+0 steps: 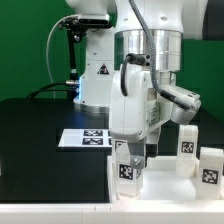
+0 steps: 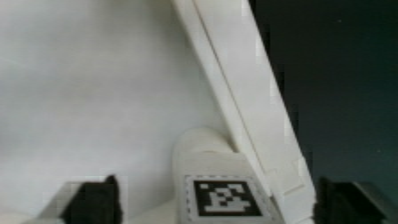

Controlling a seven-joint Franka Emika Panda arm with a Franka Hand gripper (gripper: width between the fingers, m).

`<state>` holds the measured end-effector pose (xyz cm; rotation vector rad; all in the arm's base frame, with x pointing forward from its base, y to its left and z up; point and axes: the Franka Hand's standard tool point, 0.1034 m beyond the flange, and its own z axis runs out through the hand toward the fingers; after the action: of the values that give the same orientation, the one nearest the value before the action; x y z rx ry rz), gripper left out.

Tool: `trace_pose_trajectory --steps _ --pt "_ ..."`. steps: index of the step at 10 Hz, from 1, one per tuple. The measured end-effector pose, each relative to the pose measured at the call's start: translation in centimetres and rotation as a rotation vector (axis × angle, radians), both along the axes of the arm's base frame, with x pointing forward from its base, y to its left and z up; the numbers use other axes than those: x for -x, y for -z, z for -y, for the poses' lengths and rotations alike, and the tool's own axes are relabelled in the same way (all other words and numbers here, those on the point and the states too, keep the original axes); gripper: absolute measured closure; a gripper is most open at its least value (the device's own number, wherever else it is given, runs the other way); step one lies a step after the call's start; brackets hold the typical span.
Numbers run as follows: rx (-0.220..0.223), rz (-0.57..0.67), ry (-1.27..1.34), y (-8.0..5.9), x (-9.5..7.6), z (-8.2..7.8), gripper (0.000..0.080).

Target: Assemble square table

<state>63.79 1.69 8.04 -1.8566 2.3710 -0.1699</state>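
Leg-mounting step, by the look of it. Gripper (image 1: 136,152) low over the square panel (image 1: 165,183), one tagged leg (image 1: 126,166) standing upright between the fingers at the panel's near corner on the exterior view's left. In wrist view the dark fingers (image 2: 89,200) stand clear either side of that leg (image 2: 226,185), gaps visible, so jaws wide, nothing clamped.

Two more legs (image 1: 187,142) stand on the exterior view's right, at the panel's corners; one near, one far.

Next, prob: close on the leg again briefly where it stands, then reopen.

Surface: black tabletop (image 1: 40,120), marker board (image 1: 84,138) flat beside the panel. Green backdrop (image 1: 30,40) behind, arm base at rear.
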Motion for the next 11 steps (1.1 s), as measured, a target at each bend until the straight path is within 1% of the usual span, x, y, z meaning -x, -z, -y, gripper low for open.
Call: trace_pose_trajectory --steps 1,2,6,7,8,9,11 --pt "0.03 0.0 -0.166 -0.3 -0.1 0.3 0.0178" --pt "0.058 -0.001 -0.32 -0.4 -0.1 0.4 0.0159" --pt "0.105 -0.006 -0.584 -0.3 -0.1 0.5 0.0151" --pt "0.123 -0.01 -0.673 -0.3 -0.1 0.6 0.0151" --pt "0.17 -0.025 -0.893 -0.3 0.0 1.0 0.0151" --pt "0.203 -0.035 -1.072 -0.3 -0.1 1.5 0.0151" --pt "0.2 -0.034 -1.046 -0.3 0.0 1.4 0.0151"
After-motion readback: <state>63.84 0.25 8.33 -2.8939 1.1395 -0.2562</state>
